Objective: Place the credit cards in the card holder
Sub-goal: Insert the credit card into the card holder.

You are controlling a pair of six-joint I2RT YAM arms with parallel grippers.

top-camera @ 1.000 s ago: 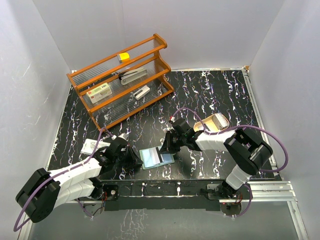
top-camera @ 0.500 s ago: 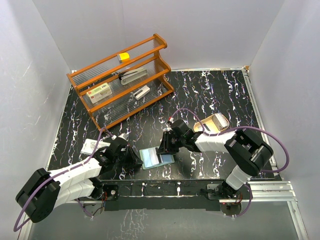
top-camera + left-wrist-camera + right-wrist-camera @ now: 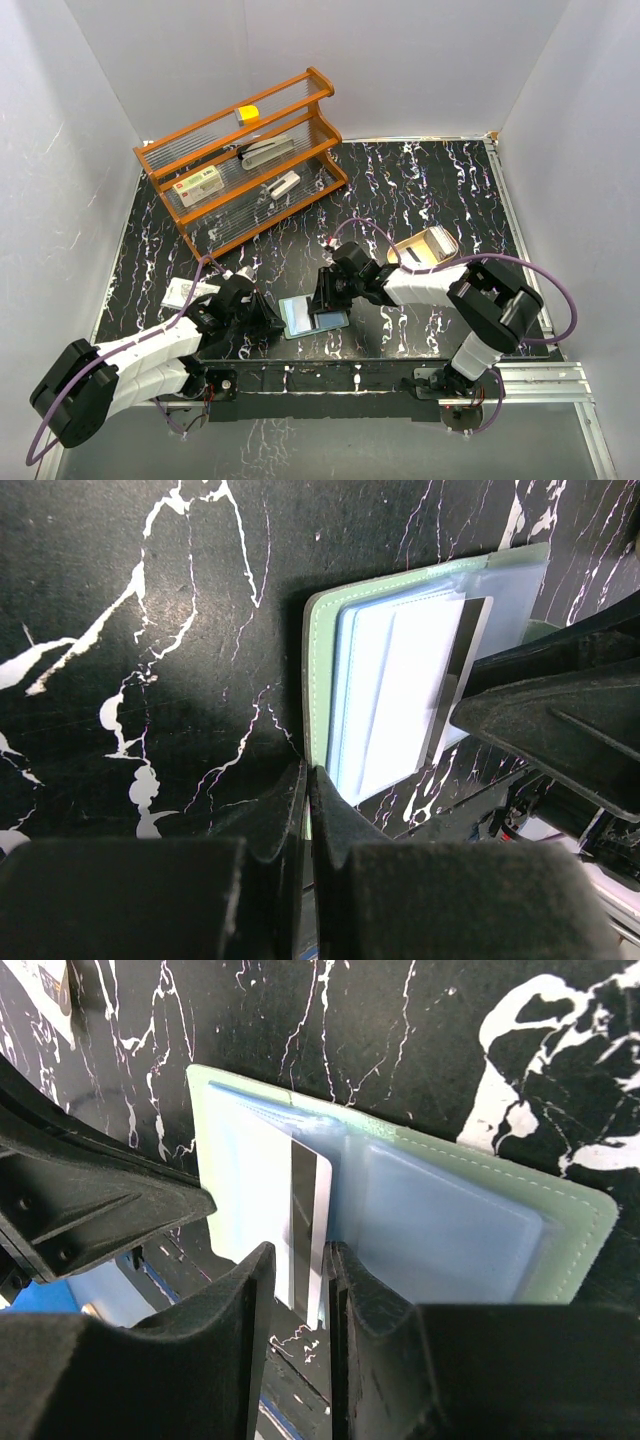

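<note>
The card holder (image 3: 300, 318) lies open on the black table, pale blue-grey inside (image 3: 470, 1225), with a green rim (image 3: 318, 670). My left gripper (image 3: 273, 322) is shut on its left edge (image 3: 308, 782). A whitish credit card (image 3: 318, 1200) with a dark stripe lies partly slid into a clear sleeve (image 3: 415, 685). My right gripper (image 3: 322, 298) straddles the card's outer end (image 3: 298, 1272). Its jaws stand slightly open, with a gap beside the card. A flat white item lies on the table behind my left arm.
An orange wooden rack (image 3: 245, 160) stands at the back left and carries a white box with a red label (image 3: 200, 183) and other small items. A tan tray (image 3: 425, 248) sits right of centre behind my right arm.
My right gripper has moved left over the holder, carrying the striped card further into the sleeve, and its jaws have parted. The left gripper has stayed clamped on the holder's edge.
</note>
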